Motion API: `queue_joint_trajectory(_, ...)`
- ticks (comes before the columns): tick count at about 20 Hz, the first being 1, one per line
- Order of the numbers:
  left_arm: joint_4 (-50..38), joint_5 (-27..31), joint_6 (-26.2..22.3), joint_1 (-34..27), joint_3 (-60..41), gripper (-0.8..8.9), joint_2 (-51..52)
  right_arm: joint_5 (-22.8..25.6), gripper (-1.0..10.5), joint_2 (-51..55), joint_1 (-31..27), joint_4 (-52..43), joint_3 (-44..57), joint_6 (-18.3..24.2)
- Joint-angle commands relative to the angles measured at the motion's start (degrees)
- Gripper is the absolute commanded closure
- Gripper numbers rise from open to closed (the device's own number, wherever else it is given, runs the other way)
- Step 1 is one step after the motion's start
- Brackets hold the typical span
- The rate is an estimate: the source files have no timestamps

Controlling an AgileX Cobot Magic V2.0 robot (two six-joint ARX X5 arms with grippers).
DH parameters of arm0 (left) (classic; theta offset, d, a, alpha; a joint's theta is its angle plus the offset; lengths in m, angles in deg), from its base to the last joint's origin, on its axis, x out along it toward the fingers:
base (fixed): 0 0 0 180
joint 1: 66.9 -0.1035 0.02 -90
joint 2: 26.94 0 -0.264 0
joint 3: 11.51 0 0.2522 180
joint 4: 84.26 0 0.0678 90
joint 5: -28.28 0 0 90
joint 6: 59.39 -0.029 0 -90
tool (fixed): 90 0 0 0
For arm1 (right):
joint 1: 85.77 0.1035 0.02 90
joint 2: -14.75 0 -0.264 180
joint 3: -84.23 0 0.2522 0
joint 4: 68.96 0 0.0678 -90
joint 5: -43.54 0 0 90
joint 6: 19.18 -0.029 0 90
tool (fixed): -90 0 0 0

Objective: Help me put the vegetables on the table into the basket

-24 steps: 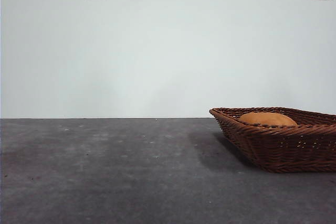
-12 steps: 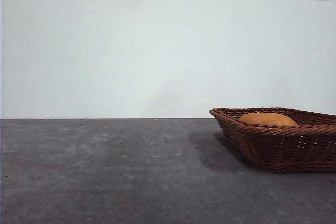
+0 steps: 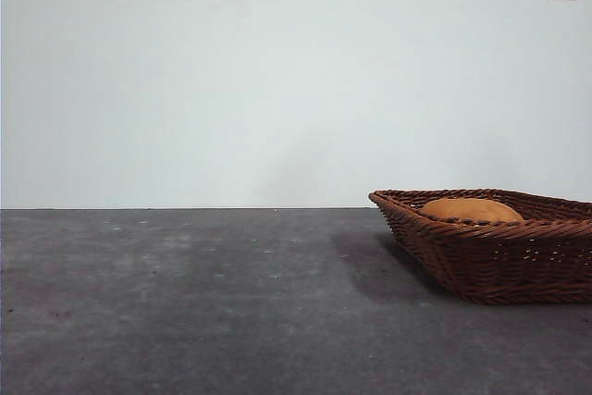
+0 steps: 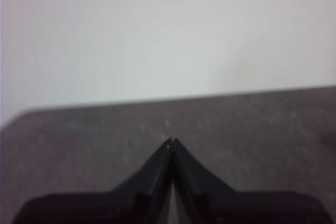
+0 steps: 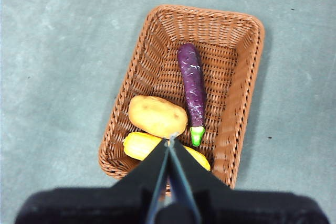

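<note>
Basket [image 5: 239,103]: potato [image 5: 157,116], squash [image 5: 139,145], eggplant [image 5: 192,87] all inside | right gripper [image 5: 170,141] above, jaws together, empty | left gripper [image 4: 171,141] together, idle | judged complete; retreat straight up, clear of rim.

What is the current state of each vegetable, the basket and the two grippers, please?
potato: lying in the basket.
squash: in the basket, beside the potato, partly hidden by the right gripper.
eggplant: lying in the basket.
basket: upright on the table, holding all three.
right gripper: shut, empty, above the basket.
left gripper: shut, empty.
</note>
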Motion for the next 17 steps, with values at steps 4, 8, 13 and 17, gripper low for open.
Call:
queue_joint_trajectory(4,-0.94,-0.28,2.86,-1.68,-5.25,8.17,0.26,0.02,9.5,-0.13,0.02,-0.26,0.07,-0.11)
queue_joint_trajectory(8,2.25,-0.33,4.7,-2.47,-6.86,8.17,0.26,0.02,9.5,-0.13,0.02,-0.24,0.07,-0.11)
queue_joint_trajectory(13,3.96,-0.72,5.42,-2.47,-6.84,8.17,-0.55,0.02,9.5,-0.13,0.02,-0.24,0.07,-0.11)
queue_joint_trajectory(17,4.22,-0.7,5.42,-2.47,-6.84,8.17,-1.07,0.02,9.5,-0.13,0.02,-0.24,0.07,-0.09)
